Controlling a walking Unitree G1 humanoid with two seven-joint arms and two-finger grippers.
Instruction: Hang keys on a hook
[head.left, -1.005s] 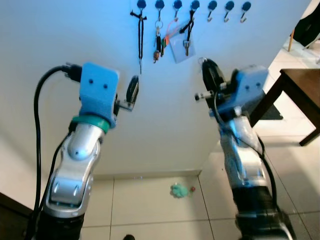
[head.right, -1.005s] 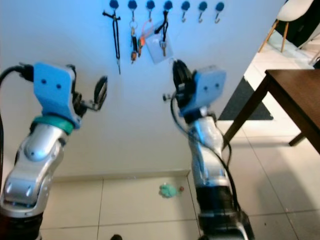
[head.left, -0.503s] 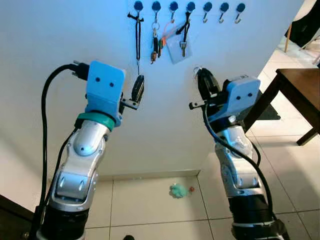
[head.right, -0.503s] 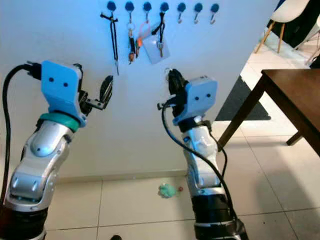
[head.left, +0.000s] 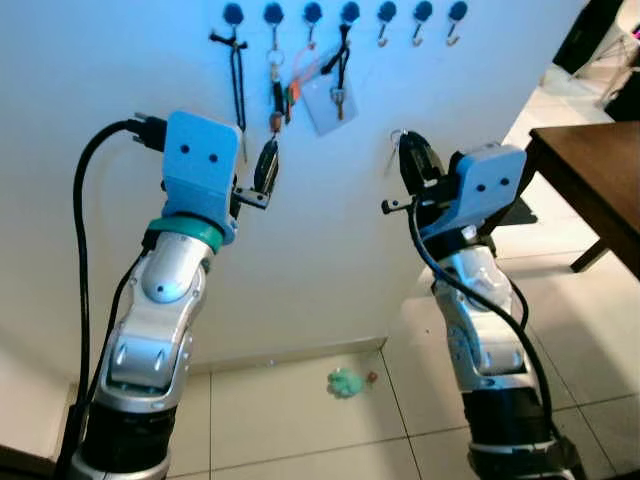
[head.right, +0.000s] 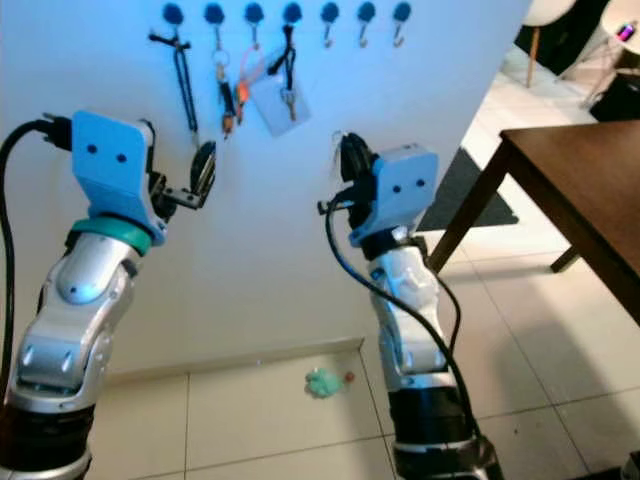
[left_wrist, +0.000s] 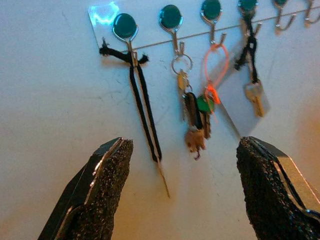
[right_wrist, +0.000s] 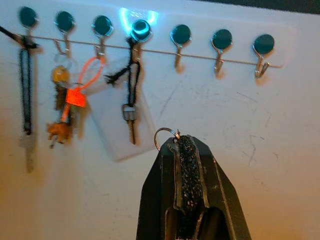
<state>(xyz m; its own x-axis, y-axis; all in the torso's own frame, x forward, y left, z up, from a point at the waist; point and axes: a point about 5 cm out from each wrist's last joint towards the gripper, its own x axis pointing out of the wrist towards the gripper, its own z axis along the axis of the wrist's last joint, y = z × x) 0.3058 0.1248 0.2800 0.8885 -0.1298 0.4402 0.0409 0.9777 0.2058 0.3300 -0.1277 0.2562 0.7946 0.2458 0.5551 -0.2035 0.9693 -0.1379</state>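
Note:
A row of blue-capped hooks (head.left: 349, 11) runs along the white wall. The four on the left carry a black lanyard (head.left: 240, 70), a key bunch (head.left: 277, 100), an orange loop and a key with a white tag (head.left: 330, 95). Three hooks on the right (head.left: 422, 12) are bare. My right gripper (head.left: 408, 152) is shut on a silver key ring (right_wrist: 164, 136), held below the bare fifth hook (right_wrist: 180, 36) and short of the wall. My left gripper (head.left: 266, 165) is raised near the lanyard, open with nothing between its fingers (left_wrist: 107, 175).
A dark wooden table (head.left: 590, 165) stands at the right, with a dark mat (head.left: 517, 210) beside it. A small green object (head.left: 346, 381) lies on the tiled floor at the foot of the wall.
The camera has shifted right, so the hook row sits further left. Relative to the hooks, my right gripper with the ring has moved right, toward the bare hooks. The left gripper has also moved right.

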